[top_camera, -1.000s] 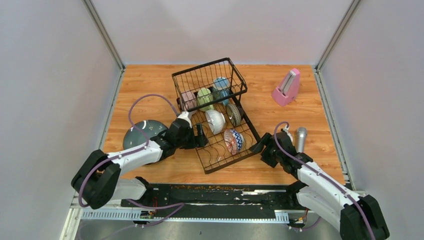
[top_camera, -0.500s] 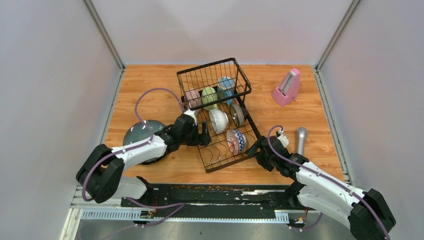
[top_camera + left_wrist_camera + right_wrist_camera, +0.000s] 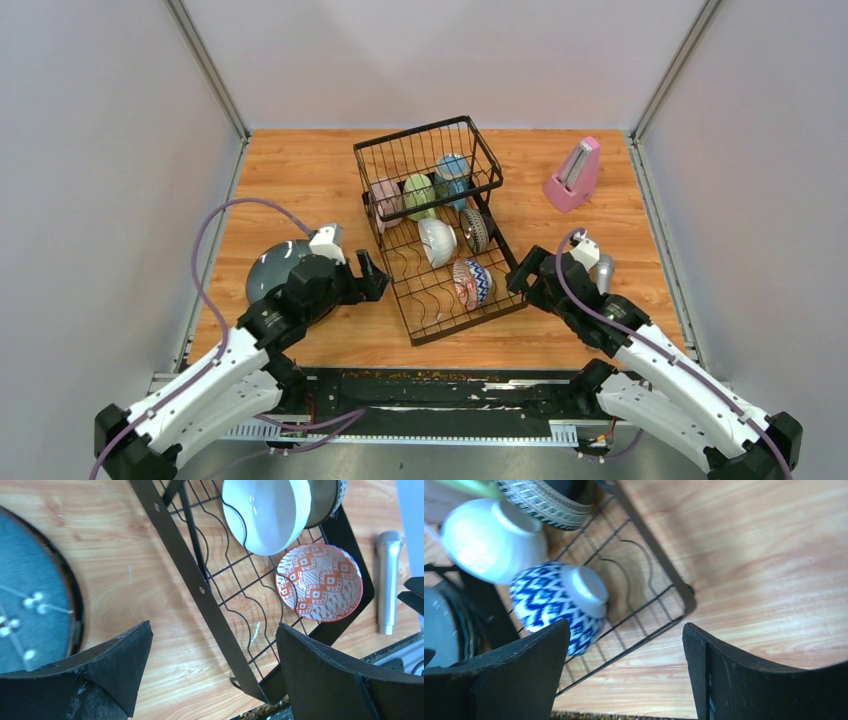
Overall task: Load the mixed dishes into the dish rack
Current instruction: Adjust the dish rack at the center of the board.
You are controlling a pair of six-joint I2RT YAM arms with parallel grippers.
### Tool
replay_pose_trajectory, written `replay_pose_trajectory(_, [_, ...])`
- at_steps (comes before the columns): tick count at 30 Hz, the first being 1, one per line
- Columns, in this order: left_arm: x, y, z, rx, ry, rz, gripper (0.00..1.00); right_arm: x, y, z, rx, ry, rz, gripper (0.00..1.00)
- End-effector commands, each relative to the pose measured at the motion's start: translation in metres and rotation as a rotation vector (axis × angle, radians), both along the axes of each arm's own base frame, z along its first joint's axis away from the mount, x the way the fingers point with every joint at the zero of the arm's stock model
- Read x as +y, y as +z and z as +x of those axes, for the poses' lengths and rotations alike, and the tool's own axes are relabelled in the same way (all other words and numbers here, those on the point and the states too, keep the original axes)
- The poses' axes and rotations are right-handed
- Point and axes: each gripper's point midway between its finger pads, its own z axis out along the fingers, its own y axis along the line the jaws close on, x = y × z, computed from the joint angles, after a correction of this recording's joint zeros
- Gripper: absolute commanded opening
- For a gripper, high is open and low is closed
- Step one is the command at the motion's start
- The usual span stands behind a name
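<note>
The black wire dish rack (image 3: 468, 325) sits mid-table. Its far basket holds a pink mug (image 3: 386, 196), a pale-green mug (image 3: 418, 193) and a blue mug (image 3: 452, 172). In the low tray stand a white bowl (image 3: 437, 242), a dark bowl (image 3: 473, 229) and a blue-red patterned bowl (image 3: 470, 282). A dark steel drum (image 3: 270, 268) lies on the table left of the rack. My left gripper (image 3: 372, 280) is open and empty, just left of the rack's side rail (image 3: 200, 590). My right gripper (image 3: 520, 275) is open and empty beside the rack's near right corner (image 3: 685, 600).
A pink metronome (image 3: 573, 175) stands at the far right. A silver microphone (image 3: 603, 270) lies beside my right wrist and also shows in the left wrist view (image 3: 387, 580). Grey walls close the table on three sides.
The rack shifted slightly to the right. My left gripper then drew back left, off the rack's side rail. My right gripper lifted a little away from the near right corner.
</note>
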Motion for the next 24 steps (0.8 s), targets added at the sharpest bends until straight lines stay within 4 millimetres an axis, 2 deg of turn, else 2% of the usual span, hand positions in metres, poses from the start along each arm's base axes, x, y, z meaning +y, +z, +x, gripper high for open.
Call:
replay_pose_trajectory(1, [0.045,0.002,-0.006,-0.011,0.163,0.088,1.0,0.039,0.059,0.006,-0.141,0.243,0.069,0.81])
replay_pose_trajectory(3, [0.061,0.005,-0.007,-0.014,0.227,0.122,1.0,0.075,0.079,-0.001,-0.18,0.403,0.192,0.77])
replay_pose_trajectory(4, [0.069,0.006,-0.007,-0.011,0.252,0.147,1.0,0.095,0.085,-0.011,-0.174,0.508,0.266,0.74])
replay_pose_trajectory(6, [0.078,0.006,-0.006,0.009,0.279,0.183,1.0,0.122,0.096,-0.019,-0.189,0.608,0.335,0.68])
replay_pose_trajectory(9, [0.099,0.002,-0.003,0.063,0.345,0.236,1.0,0.159,0.104,-0.03,-0.219,0.712,0.314,0.68])
replay_pose_trajectory(10, [0.107,0.007,0.0,0.062,0.38,0.229,1.0,0.172,0.105,-0.034,-0.22,0.739,0.293,0.68])
replay_pose_trajectory(13, [0.125,0.02,0.005,0.038,0.435,0.222,1.0,0.208,0.105,-0.038,-0.213,0.789,0.255,0.69])
replay_pose_trajectory(19, [0.164,0.024,0.024,0.074,0.572,0.099,1.0,0.278,0.11,-0.046,-0.332,0.844,0.2,0.69])
replay_pose_trajectory(22, [0.187,0.026,0.035,0.079,0.652,0.007,1.0,0.304,0.104,-0.041,-0.357,0.824,0.211,0.69])
replay_pose_trajectory(24, [0.199,0.029,0.039,0.078,0.691,0.005,1.0,0.32,0.101,-0.036,-0.384,0.82,0.18,0.68])
